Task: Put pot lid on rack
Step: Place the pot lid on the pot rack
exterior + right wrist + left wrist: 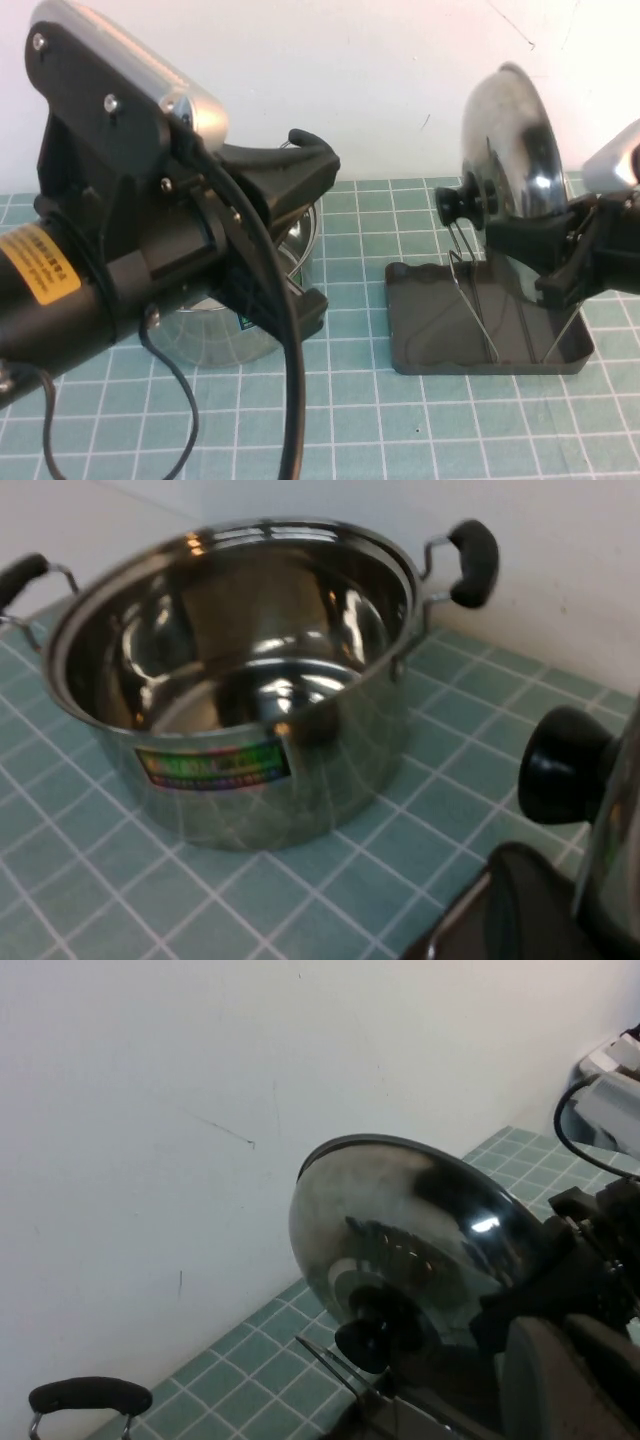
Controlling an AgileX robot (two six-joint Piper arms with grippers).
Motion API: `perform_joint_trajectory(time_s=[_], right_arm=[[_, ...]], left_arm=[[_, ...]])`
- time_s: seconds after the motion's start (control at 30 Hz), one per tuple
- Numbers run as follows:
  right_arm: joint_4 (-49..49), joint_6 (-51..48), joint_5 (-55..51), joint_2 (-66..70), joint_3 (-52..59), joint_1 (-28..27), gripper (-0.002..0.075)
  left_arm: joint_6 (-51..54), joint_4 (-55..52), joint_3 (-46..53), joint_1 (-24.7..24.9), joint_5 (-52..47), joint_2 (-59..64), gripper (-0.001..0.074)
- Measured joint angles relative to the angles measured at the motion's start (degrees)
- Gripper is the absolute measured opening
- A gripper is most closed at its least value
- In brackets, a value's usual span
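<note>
Right gripper (560,250) clamps the rim of the pot lid (510,150), held on edge over the rack (440,345) among its wire loops. Left gripper (290,230), jaws shut, hovers beside the empty pot (240,680).

Lighting is even and fairly bright, diffuse, arriving from above; the white wall (380,80) reads uniformly pale with no hard shadow edges. Soft, short shadows sit under the pot (240,690) and beside the rack (480,320) on the green gridded counter (400,430).

The pot lid (510,140) shows strong specular glare: a small white highlight on its dome in the left wrist view, and dark mirrored reflections across the steel. The pot interior carries bright reflected patches.

In the high view the left arm (120,220) stands very close to the lens, large and slightly soft. The left wrist view is hazy, with blurred foreground. The right wrist view blurs the lid's black knob (565,765) at the frame edge.
</note>
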State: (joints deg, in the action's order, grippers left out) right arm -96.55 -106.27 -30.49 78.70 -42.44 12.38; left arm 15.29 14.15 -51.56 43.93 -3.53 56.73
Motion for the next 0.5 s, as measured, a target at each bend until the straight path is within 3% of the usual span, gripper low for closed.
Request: perform_joint_trajectory(time_s=[0.5], right_arm=[[-0.5, -6.4, 1.5, 7.1, -0.4, 0.2, 0.0101]], left_arm=[[0.4, -0.7, 0.0, 0.0, -5.6, 0.0, 0.0001]])
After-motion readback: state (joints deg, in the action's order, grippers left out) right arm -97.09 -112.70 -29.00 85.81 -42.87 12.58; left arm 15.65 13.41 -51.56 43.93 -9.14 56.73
